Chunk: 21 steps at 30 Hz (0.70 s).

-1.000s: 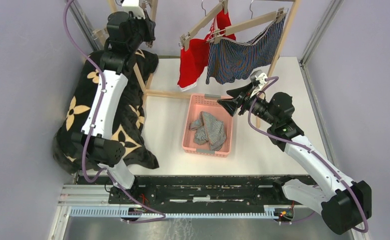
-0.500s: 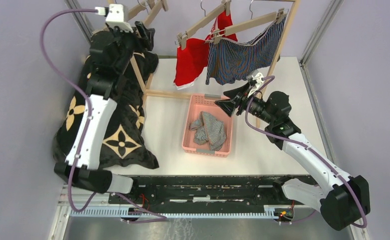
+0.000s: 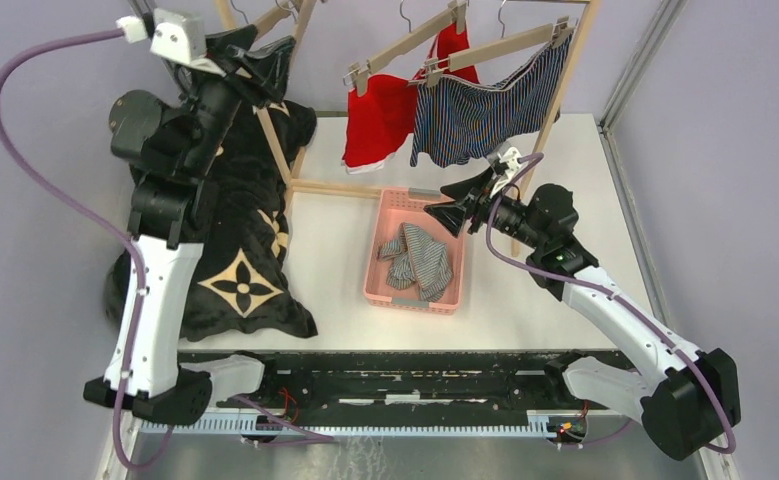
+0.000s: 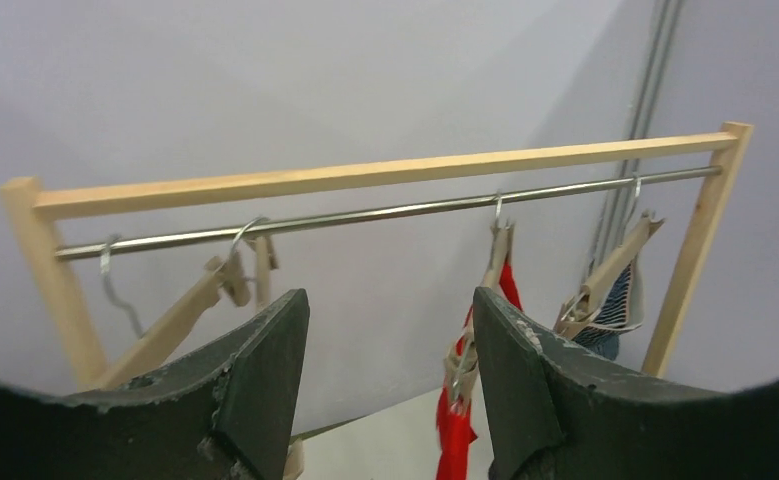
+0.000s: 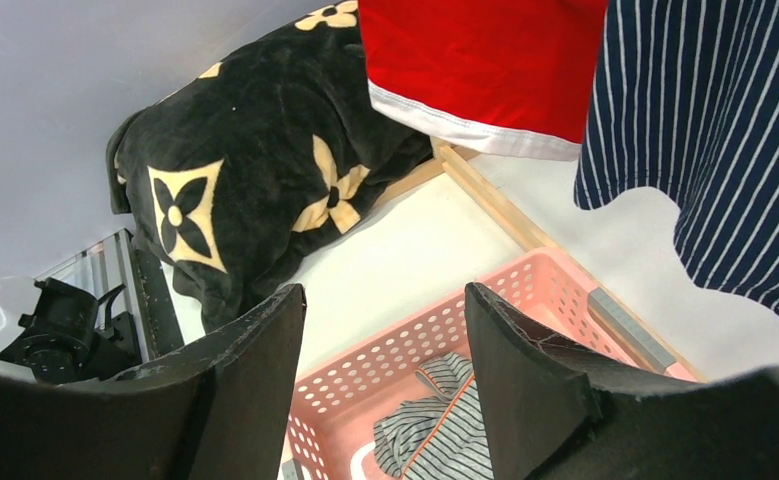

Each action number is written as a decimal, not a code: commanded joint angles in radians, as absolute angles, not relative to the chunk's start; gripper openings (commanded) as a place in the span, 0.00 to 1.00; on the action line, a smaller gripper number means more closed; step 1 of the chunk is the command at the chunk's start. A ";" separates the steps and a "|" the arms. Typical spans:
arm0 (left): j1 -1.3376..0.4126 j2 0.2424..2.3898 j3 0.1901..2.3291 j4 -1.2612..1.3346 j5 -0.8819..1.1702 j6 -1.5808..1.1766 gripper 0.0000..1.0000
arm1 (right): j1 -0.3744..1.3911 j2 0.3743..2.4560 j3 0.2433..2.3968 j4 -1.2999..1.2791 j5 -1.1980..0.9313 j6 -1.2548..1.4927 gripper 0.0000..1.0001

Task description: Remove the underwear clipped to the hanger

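Red briefs (image 3: 380, 120) with a white waistband hang clipped to a wooden hanger (image 3: 405, 45) on the rack. Beside them dark blue striped boxers (image 3: 480, 110) hang from a second hanger (image 3: 495, 45). Grey-and-white striped briefs (image 3: 420, 258) lie in the pink basket (image 3: 385, 215). My left gripper (image 3: 270, 62) is open and empty, high at the rack's left end, near a bare hanger (image 4: 180, 320). My right gripper (image 3: 447, 203) is open and empty below the boxers (image 5: 715, 140), over the basket's right rim. The red briefs (image 5: 485, 60) hang just ahead of it.
A black blanket (image 3: 235, 230) with tan flowers is heaped at the left, against the rack's post. The wooden rack's metal rail (image 4: 365, 215) spans the back. The rack's base bar (image 3: 335, 187) lies behind the basket. Purple walls close in both sides.
My left gripper has opened and its arm has lifted up and back to the left, away from the bare hanger. The red briefs swung slightly left. My right arm edged left.
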State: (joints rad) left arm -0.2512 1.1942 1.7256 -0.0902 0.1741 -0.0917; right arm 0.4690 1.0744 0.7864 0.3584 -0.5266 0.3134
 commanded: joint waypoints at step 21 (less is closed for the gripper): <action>-0.412 1.690 2.181 -0.261 0.274 0.036 0.67 | 0.498 0.997 0.782 0.343 -0.492 0.282 0.68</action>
State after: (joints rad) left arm -0.4065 1.6768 2.1284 -0.3073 0.2470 -0.0334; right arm 0.4911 1.0241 0.7856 0.3176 -0.5106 0.2981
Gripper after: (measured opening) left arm 0.671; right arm 0.681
